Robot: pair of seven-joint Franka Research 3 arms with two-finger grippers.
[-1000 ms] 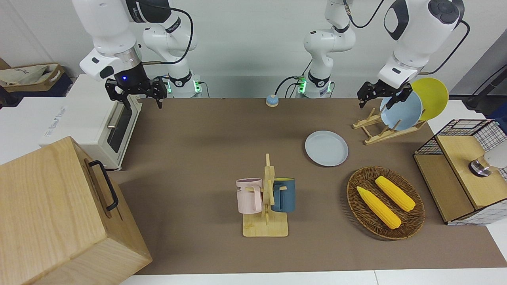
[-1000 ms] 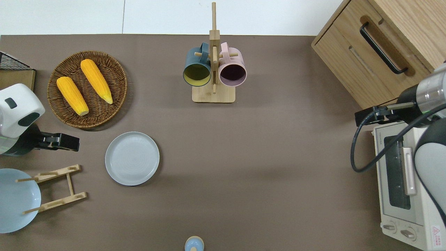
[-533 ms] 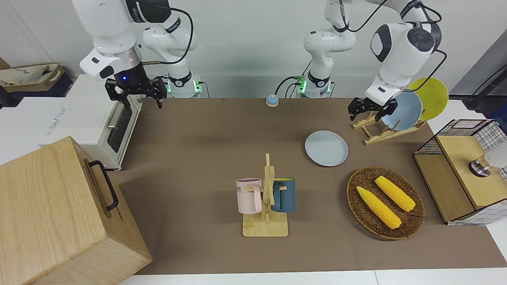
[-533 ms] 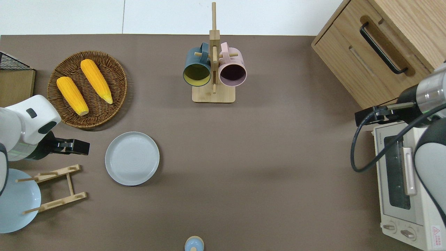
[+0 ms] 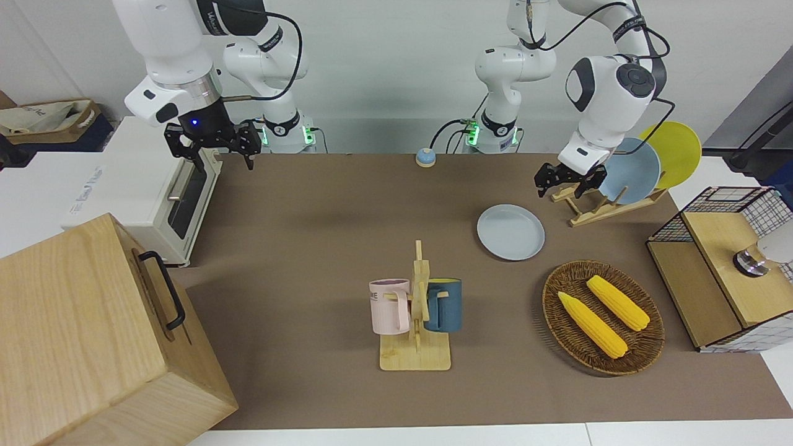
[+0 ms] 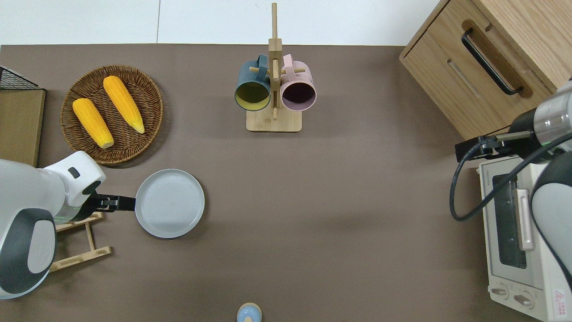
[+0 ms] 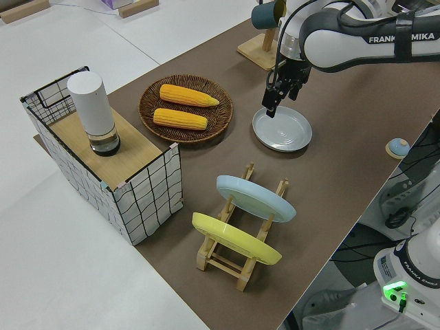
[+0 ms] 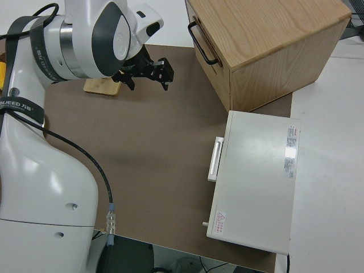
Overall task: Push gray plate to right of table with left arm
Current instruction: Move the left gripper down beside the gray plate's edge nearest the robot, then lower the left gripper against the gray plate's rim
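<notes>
The gray plate (image 5: 510, 232) (image 6: 170, 203) (image 7: 282, 128) lies flat on the brown table (image 5: 322, 235), between the wicker basket and the dish rack. My left gripper (image 5: 567, 184) (image 6: 115, 203) (image 7: 269, 106) hangs open in the air with nothing in it. In the overhead view it is over the table just beside the plate's rim, on the side toward the left arm's end, with one finger reaching the rim. The right arm is parked, its gripper (image 5: 214, 144) (image 8: 147, 73) open and empty.
A wooden dish rack (image 5: 610, 201) holds a sky-blue plate (image 5: 635, 170) and a yellow plate (image 5: 678, 152). A wicker basket (image 5: 647, 337) carries two corn cobs. A mug tree (image 5: 416, 316) stands mid-table. A wooden cabinet (image 5: 93, 334) and toaster oven (image 5: 142, 186) fill the right arm's end.
My left gripper has come down from over the dish rack and moved toward the gray plate, now reaching its rim in the overhead view. The plate and the right arm have not moved.
</notes>
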